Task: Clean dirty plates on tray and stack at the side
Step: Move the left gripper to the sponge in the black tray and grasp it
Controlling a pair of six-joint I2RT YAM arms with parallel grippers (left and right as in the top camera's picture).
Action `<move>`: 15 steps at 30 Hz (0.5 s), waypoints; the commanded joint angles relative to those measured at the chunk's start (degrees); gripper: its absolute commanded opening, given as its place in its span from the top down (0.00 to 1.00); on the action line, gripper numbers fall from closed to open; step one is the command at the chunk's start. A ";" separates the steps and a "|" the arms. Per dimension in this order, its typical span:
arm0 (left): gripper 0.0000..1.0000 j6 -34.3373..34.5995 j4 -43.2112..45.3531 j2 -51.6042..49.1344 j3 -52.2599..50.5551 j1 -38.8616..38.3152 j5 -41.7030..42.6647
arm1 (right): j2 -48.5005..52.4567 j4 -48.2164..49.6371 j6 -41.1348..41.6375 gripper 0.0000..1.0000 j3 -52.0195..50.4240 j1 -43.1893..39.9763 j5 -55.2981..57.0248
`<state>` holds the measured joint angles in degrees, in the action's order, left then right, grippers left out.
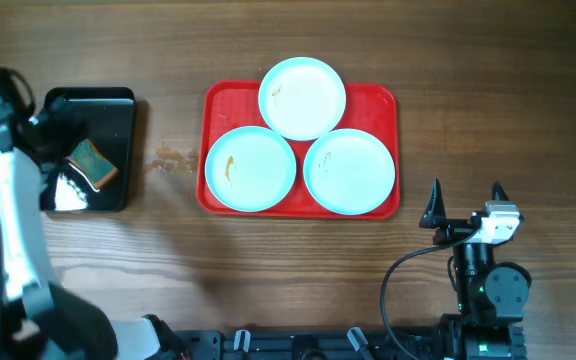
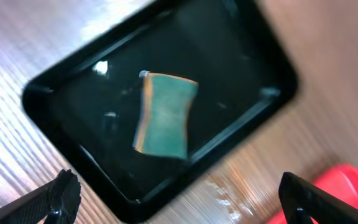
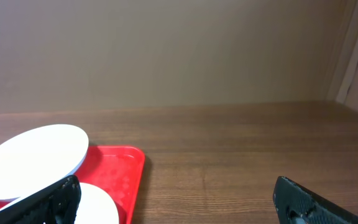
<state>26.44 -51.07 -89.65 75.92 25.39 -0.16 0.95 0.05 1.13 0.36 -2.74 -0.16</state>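
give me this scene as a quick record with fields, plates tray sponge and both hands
tray: red tray, holds all three plates
plates: left plate has an orange-brown smear; right plate and far plate faintly marked; far plate tilted, overhanging the tray's far rim
stacked at side: none yet
sponge: green sponge in the black tray
left hand: open, above the black tray, empty
right hand: open, to the right of the red tray, empty
spill: brownish smudge between the trays

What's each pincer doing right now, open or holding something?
Left pincer: open, empty, above the black tray.
Right pincer: open, empty.
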 commanded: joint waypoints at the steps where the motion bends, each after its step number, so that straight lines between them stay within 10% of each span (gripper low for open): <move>1: 0.00 2.58 2.05 -5.90 0.85 1.97 -0.72 | -0.15 0.31 -0.94 0.00 -0.07 -0.33 0.13; 15: 0.08 2.34 4.96 -22.93 0.85 1.44 0.79 | -0.15 0.31 -0.98 0.00 -0.07 -0.33 0.13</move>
<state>28.08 -47.00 -109.25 75.94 27.14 -0.10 0.95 0.05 1.13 0.36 -2.74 -0.19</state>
